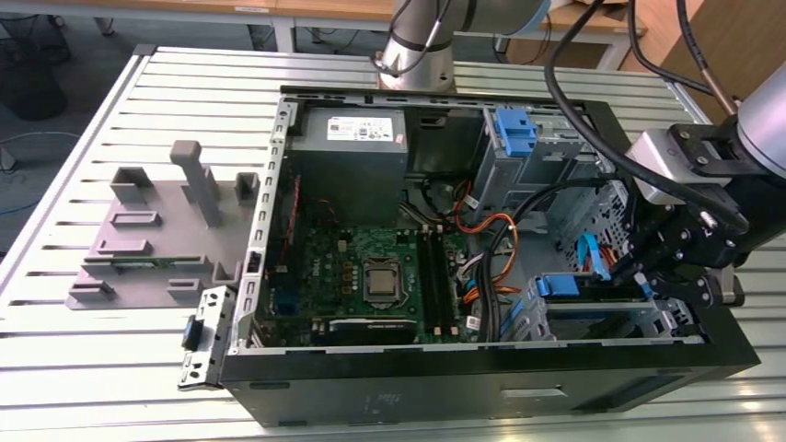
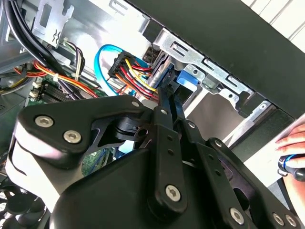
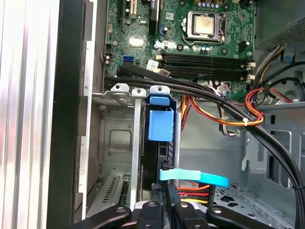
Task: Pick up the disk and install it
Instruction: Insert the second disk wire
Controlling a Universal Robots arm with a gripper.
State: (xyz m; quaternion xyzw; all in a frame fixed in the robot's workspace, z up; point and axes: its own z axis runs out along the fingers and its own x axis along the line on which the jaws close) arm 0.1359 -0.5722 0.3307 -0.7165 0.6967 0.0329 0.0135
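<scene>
Down at about four o'clock in the exterior view, the gripper (image 1: pixel 653 276) hangs inside the open computer case (image 1: pixel 491 391), at the drive cage (image 1: pixel 602 318) in the case's corner. The disk (image 3: pixel 160 125) stands on edge in that cage, seen in the first wrist view as a blue bracket tab with a dark edge below it, slotted between upright silver rails (image 3: pixel 137 143). The same blue bracket (image 1: pixel 559 285) peeks above the cage in the exterior view.

In the first wrist view the gripper's fingers (image 3: pixel 164 191) come up from six o'clock, drawn close together around the rear edge of the disk, near a light-blue data cable (image 3: pixel 195 176) and a bundle of red, yellow and black power wires (image 3: pixel 193 191). In the second wrist view the black finger links (image 2: pixel 164 124) run toward the blue bracket (image 2: pixel 187 78), pressed narrowly together at its edge.

The green motherboard (image 1: pixel 368 272) lies at the middle of the case, the grey power supply (image 1: pixel 353 138) at eleven o'clock of it. A second blue bracket (image 1: pixel 514 129) sits at one o'clock. A grey plastic fixture (image 1: pixel 160 230) rests on the slatted table (image 1: pixel 98 368) at nine o'clock. A hand (image 2: pixel 293 148) shows at four o'clock in the second wrist view.
</scene>
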